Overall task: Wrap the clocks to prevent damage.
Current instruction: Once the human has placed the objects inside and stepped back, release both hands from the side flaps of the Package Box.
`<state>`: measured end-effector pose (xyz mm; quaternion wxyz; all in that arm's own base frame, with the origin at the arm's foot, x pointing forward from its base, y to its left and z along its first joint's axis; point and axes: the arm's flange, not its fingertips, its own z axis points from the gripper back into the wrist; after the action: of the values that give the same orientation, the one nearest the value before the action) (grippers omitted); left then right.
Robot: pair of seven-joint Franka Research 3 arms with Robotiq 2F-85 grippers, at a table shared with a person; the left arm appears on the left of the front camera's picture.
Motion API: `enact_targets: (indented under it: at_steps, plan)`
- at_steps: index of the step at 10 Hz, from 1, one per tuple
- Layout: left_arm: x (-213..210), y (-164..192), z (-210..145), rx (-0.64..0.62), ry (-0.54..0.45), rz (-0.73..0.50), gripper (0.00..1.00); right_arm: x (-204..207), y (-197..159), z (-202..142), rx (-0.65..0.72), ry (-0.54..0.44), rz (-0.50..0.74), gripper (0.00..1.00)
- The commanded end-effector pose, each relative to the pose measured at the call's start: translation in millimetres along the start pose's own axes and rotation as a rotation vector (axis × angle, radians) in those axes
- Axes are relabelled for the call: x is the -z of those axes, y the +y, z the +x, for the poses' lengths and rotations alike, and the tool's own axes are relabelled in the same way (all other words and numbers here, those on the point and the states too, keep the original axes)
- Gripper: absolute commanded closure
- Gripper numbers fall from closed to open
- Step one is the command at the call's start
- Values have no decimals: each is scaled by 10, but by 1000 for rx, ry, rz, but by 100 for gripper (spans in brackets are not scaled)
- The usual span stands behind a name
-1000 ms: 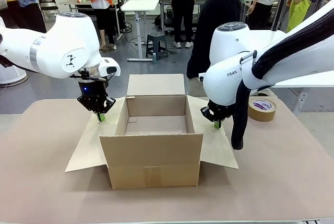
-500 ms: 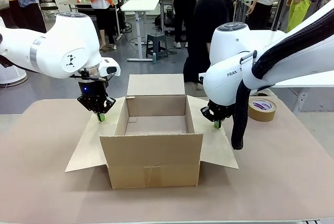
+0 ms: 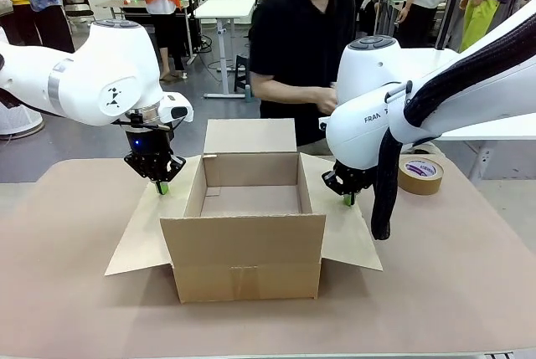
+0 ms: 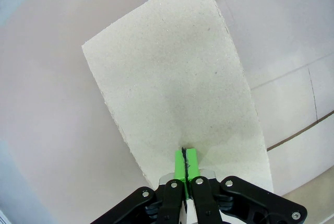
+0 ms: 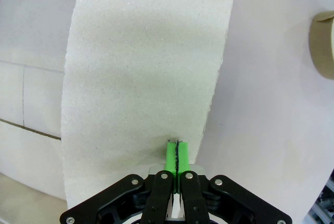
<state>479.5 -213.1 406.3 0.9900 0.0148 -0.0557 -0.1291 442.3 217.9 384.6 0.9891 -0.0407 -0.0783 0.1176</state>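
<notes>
Sitting at the centre of the frame on the tan bench [image 3: 67, 292], a plain brown cardboard box [image 3: 243, 242] stands open, its bare floor showing. Its back flap stands upright, and the side flaps spread outward, one to the picture's left [image 3: 146, 233] and one to the right [image 3: 343, 233]. The left tool [image 3: 162, 186] points straight down from a bent white arm, green pads pressed together on nothing, with its tip at the left-hand flap [image 4: 172, 78]. The right tool [image 3: 347, 200] does likewise on the right-hand flap [image 5: 141, 67], also closed and empty. A roll of brown tape [image 3: 420, 175] lies at centre right. A person in black [image 3: 297, 41] stands behind the box.
</notes>
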Motion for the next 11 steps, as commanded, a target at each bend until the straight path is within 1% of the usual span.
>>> enact_targets:
  at_steps: [1,11]
  plan:
    - [9,3,-3,1,2,1,99,7,1,-3,2,0,-6,99]
    - [9,3,-3,1,2,1,99,7,1,-3,2,0,-6,99]
